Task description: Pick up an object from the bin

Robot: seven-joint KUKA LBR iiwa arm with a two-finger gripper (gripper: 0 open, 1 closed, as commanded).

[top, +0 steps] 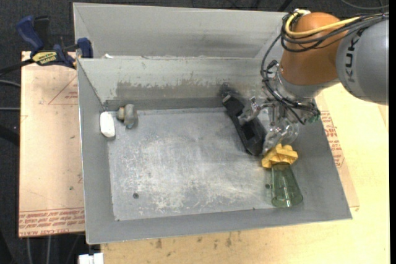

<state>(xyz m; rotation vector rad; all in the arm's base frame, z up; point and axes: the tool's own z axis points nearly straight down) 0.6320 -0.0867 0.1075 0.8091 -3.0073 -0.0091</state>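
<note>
The gripper (274, 133) is hanging low at the bin's (185, 28) three o'clock side, its grip unreadable, probably because a black stapler-like thing (241, 120) is lying just at its nine o'clock and a crumpled yellow piece (279, 156) at six.

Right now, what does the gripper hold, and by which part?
Cannot be told; the gripper sits between the black object and the yellow thing.

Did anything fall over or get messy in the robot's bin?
One thing did. The clear greenish container near the front right corner of the bin is lying on its side instead of standing up. A crumpled yellow thing lies right at its far end. Nothing looks spilled or broken.
</note>
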